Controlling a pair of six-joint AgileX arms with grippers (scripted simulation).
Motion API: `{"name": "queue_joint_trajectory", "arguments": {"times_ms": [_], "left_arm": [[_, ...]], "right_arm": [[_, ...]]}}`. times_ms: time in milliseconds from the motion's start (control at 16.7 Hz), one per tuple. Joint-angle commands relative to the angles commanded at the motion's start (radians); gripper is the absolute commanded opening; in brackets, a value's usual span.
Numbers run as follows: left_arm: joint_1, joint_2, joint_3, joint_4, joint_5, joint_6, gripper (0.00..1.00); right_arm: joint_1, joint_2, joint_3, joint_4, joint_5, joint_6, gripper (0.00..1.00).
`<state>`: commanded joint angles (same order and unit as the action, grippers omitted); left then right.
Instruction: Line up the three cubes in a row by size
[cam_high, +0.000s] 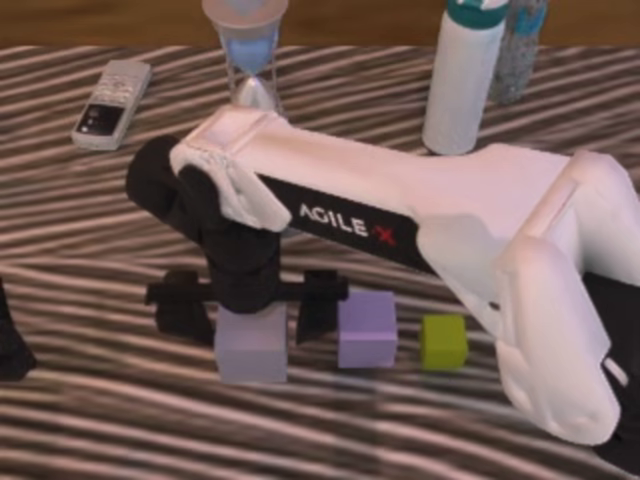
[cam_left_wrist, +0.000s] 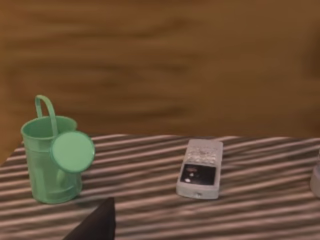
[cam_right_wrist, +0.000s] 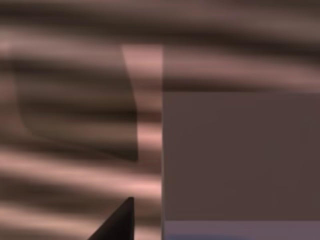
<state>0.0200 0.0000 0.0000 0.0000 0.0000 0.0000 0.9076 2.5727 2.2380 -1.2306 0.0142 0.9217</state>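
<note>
Cubes in a row, top view: grey-lavender cube (cam_high: 251, 345), lilac cube (cam_high: 367, 329) beside it, yellow cube (cam_high: 444, 342) past that. Right tool (cam_high: 249, 303) released, fingers straddling the grey-lavender cube. Left tool (cam_high: 12, 345) parked well left of it, state unclear. Left wrist view: remote (cam_left_wrist: 200, 168), green watering can (cam_left_wrist: 52, 158) on striped surface (cam_left_wrist: 150, 210). Right wrist view: grey-lavender cube (cam_right_wrist: 240, 160) close up.

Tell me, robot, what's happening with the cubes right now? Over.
Right gripper open, straddling the largest pale greyish-lavender cube. Medium lilac-purple cube and small yellow cube sit in a row beside it. Left arm parked at table's left edge. Nothing blocking.
</note>
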Motion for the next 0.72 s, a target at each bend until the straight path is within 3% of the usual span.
{"name": "queue_joint_trajectory", "arguments": {"times_ms": [480, 720], "left_arm": [[0.000, 0.000, 0.000, 0.000, 0.000, 0.000, 1.00], [0.000, 0.000, 0.000, 0.000, 0.000, 0.000, 1.00]], "right_arm": [[-0.002, 0.001, 0.003, -0.003, 0.000, 0.000, 1.00], [0.000, 0.013, 0.121, -0.110, 0.000, 0.005, 1.00]]}}
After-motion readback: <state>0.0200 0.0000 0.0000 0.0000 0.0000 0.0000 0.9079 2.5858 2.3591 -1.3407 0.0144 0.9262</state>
